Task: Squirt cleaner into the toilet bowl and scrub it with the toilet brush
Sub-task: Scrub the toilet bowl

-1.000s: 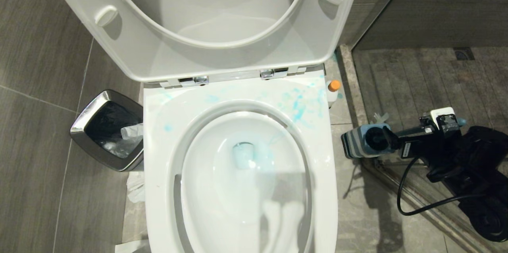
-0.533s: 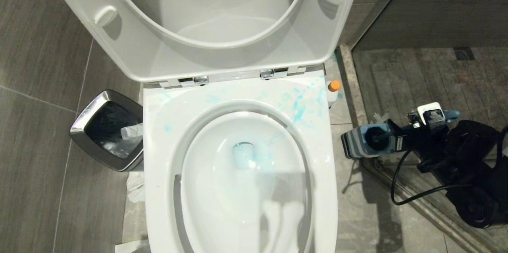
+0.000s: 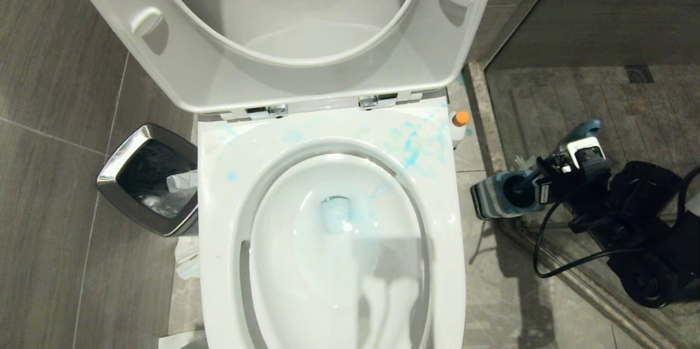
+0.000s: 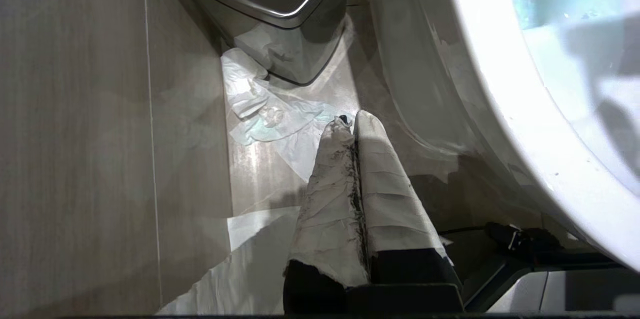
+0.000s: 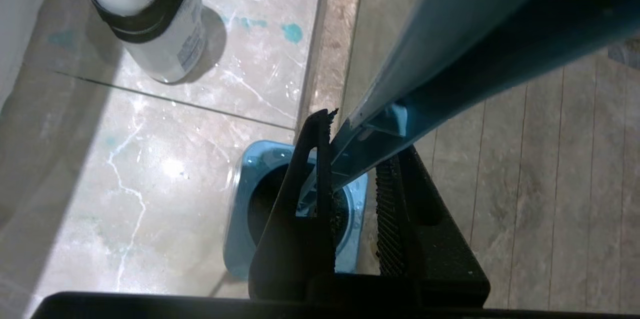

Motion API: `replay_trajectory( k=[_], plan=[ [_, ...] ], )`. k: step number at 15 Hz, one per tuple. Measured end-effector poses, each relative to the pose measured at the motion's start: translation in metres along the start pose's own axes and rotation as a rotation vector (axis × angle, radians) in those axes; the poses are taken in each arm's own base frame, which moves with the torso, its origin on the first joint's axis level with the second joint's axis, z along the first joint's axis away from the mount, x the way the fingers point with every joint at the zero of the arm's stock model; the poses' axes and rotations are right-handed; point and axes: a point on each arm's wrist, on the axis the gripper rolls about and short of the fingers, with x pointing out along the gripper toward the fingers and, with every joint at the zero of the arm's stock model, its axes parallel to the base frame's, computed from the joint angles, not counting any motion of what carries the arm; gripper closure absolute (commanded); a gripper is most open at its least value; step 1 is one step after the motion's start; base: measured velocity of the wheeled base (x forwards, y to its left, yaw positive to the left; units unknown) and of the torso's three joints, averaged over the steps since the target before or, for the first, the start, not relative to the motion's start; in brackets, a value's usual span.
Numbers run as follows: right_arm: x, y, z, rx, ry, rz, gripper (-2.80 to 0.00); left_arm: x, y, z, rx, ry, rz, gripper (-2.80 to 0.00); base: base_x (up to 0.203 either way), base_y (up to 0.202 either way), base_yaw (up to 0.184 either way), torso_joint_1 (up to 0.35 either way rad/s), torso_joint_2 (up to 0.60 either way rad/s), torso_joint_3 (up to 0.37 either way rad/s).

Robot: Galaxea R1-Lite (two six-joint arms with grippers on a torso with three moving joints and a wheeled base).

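The right pincer (image 5: 352, 179) grips the slim slate-blue toilet brush (image 5: 450, 59) by its handle, its head down in the square blue-grey ribbed holder (image 3: 495, 200) on the floor beside the white ceramic toilet bowl (image 3: 328, 217). The right wrist view shows the handle clamped. The white orange-capped cleaner bottle (image 3: 459, 124) stands near. The left pincer (image 4: 354, 131), closed and empty, hangs by the steel-rimmed waste bin (image 4: 280, 4).

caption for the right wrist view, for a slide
Right gripper closing around the toilet brush handle above its blue holder, cleaner standing on the floor beyond.
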Motion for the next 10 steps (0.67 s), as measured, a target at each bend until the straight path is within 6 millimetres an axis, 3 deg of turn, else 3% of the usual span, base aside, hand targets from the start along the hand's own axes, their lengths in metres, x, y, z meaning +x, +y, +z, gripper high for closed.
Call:
replay_trajectory(
  k=[5, 10],
  plan=[
    [-0.016, -0.002, 0.007, -0.003, 0.005, 0.003, 0.00, 0.000, 0.000, 0.000, 0.000, 0.000, 0.001, 0.00, 0.000, 0.000, 0.000, 0.000, 0.00, 0.000],
    [-0.068, -0.013, 0.029, 0.016, -0.001, -0.002, 0.00, 0.000, 0.000, 0.000, 0.000, 0.000, 0.002, 0.00, 0.000, 0.000, 0.000, 0.000, 0.00, 0.000]
  ],
)
